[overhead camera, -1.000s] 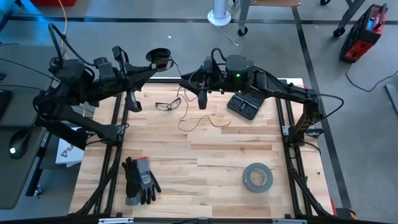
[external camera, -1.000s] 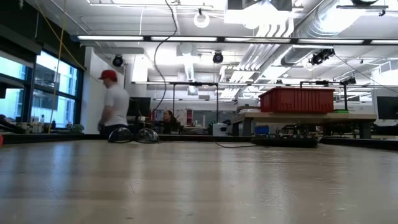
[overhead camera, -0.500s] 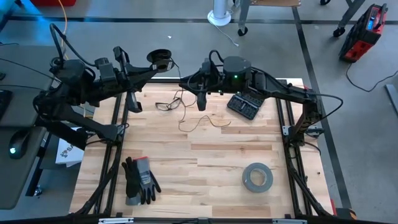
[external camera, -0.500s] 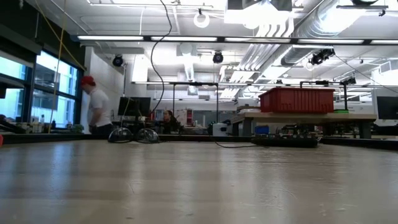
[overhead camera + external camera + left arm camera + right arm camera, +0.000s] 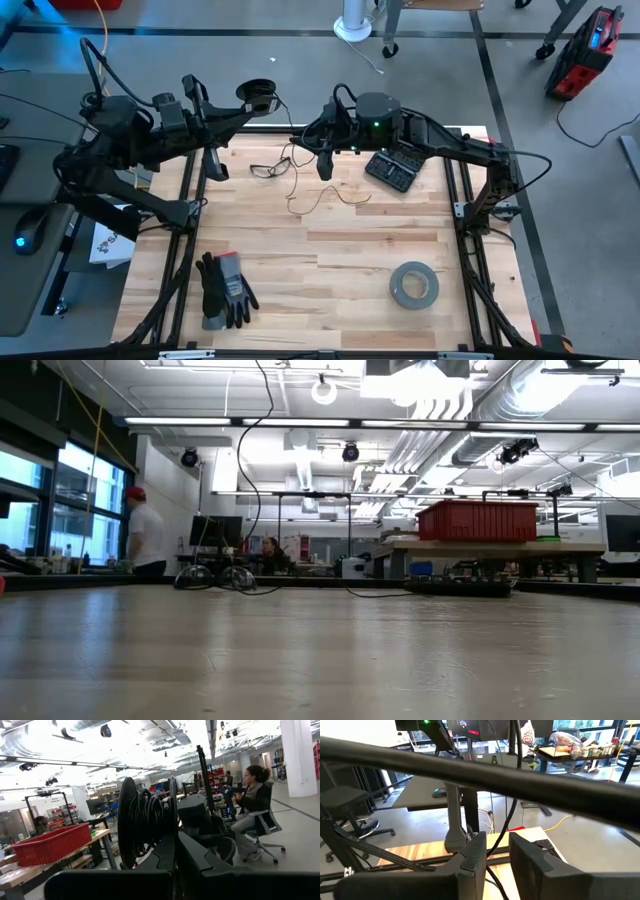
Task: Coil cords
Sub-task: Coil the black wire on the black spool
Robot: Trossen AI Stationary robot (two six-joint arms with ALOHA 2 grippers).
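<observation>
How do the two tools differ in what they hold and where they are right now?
The left tool is shut on the spool, held off the table's far left corner; the right tool is still closing on only the thin cord above the table's far middle. The spool is wound with cord; the cord below the right tool lies loose. Both sit at the far edge.

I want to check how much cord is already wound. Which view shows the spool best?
The left wrist view: the spool stands edge-on near the middle of the frame, held in the left claw, with dark cord wound between its flanges. The high view shows it only as a small dark disc beyond the table's far edge. The low and right wrist views don't show it.
</observation>
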